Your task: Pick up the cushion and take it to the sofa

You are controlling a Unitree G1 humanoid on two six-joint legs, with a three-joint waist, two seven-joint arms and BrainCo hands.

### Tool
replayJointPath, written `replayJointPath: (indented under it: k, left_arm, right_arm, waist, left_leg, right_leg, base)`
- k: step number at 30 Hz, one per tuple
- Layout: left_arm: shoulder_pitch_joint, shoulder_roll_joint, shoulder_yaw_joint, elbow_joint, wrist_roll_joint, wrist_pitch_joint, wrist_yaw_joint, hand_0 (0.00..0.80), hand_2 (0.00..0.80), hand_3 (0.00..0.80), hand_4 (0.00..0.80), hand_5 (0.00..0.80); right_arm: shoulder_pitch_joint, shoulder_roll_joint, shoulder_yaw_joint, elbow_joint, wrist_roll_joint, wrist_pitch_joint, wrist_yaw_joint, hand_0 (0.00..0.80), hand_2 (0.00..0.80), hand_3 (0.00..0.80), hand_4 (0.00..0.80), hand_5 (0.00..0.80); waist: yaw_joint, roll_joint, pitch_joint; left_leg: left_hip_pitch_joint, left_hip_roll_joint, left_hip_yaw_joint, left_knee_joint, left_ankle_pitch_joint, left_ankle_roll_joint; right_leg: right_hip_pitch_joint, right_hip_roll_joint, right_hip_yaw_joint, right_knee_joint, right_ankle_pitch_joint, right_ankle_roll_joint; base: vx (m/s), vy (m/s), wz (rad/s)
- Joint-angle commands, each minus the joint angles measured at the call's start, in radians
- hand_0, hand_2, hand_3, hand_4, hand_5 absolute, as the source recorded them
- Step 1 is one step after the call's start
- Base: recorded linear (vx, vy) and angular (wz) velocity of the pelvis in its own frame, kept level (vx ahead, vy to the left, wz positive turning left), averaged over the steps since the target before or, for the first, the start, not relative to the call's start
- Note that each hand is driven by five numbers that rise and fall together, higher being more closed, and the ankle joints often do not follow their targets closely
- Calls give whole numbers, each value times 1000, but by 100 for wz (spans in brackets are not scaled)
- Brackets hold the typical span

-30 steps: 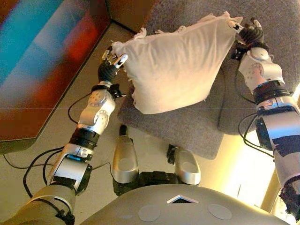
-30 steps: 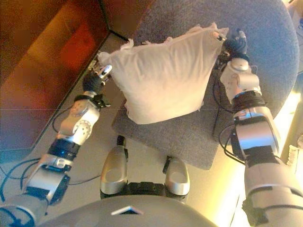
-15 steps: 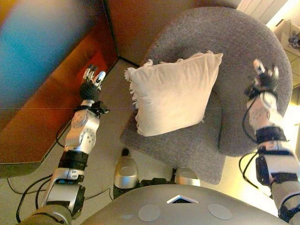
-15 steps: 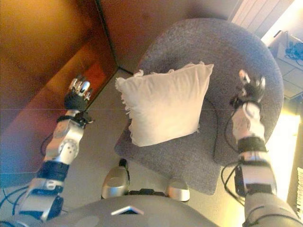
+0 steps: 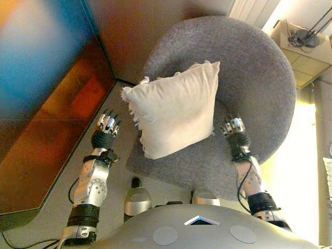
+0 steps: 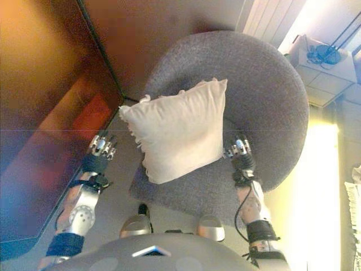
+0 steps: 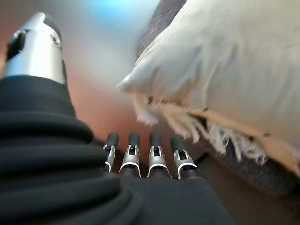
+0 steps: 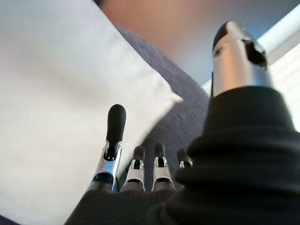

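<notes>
Both hands have let go of the cushion (image 5: 174, 111) since 1.0 s ago, when each gripped an upper corner and held it up over the sofa (image 5: 259, 78); by 0.5 s ago they had parted from it, and now they sit closer in, one on each side. Against the sofa's curved backrest the cushion now leans, its lower corner on the seat near the front edge, a fringed edge facing the robot's left.

Left hand (image 5: 106, 134) hangs over the floor just beside the sofa's left front edge, apart from the cushion, fingers straight and released, holding nothing. Its wrist view shows the fingers (image 7: 157, 157) in a row below the cushion's fringe, not touching it.

Right hand (image 5: 236, 136) is over the seat's right part, near the cushion's right edge but clear of it. Its fingers (image 8: 115, 133) are relaxed and empty, one stretched out further than the rest, with the cushion's pale face and the grey seat past them.

Along the left stands a reddish-brown panel (image 5: 46, 119). Beyond the sofa's back right is a pale cabinet (image 5: 306, 46).
</notes>
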State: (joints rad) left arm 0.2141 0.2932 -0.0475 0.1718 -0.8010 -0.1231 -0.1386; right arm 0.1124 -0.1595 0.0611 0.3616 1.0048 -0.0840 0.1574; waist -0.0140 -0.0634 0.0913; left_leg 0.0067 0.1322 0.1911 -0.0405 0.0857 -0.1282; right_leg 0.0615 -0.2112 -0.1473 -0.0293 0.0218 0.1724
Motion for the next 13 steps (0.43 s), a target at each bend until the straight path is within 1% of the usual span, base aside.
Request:
replayJointPath:
  k: [1,3,5,7,13]
  left_arm:
    - [-7,4,7,-52,-50,-44,-30,0,0,0,0,0]
    - [-6,6,-18,-45,-53,-73,-24,0,0,0,0,0]
    - [-18,10,-30,-37,-61,-77,-24,0,0,0,0,0]
    - [-27,15,-41,-32,-59,-87,-26,0,0,0,0,0]
    - [-24,21,-49,-54,-61,-88,-2,0,0,0,0,0]
  right_arm:
    - [-15,-14,0,-118,6,-28,54,0,0,0,0,0]
    - [-13,-27,37,-100,-26,-45,63,0,0,0,0,0]
    - [-23,-30,53,-87,5,-43,56,0,0,0,0,0]
    - [-35,-31,61,-75,2,-53,45,0,0,0,0,0]
    - [-31,-33,72,-90,-12,-59,27,0,0,0,0,0]
  waist:
    - [-1,16,14]
    - [-2,15,17]
    - [0,15,15]
    - [3,16,15]
    - [5,16,14]
  left_leg:
    - [12,9,19,105,-108,14]
    - [8,5,22,112,-112,18]
    - [10,1,23,106,-111,19]
    - [14,-1,22,98,-110,20]
    - [17,-5,25,95,-113,22]
  right_leg:
    - [-92,-29,-33,10,99,61]
    - [-93,-32,-33,8,101,61]
    - [-90,-33,-37,0,103,61]
    - [-85,-33,-44,-5,104,61]
    - [-85,-37,-50,-3,103,64]
  base:
    - [-87,24,-1]
    - [-65,16,-1]
    - [-41,5,-1]
    - [-36,2,-1]
    - [-22,2,-1]
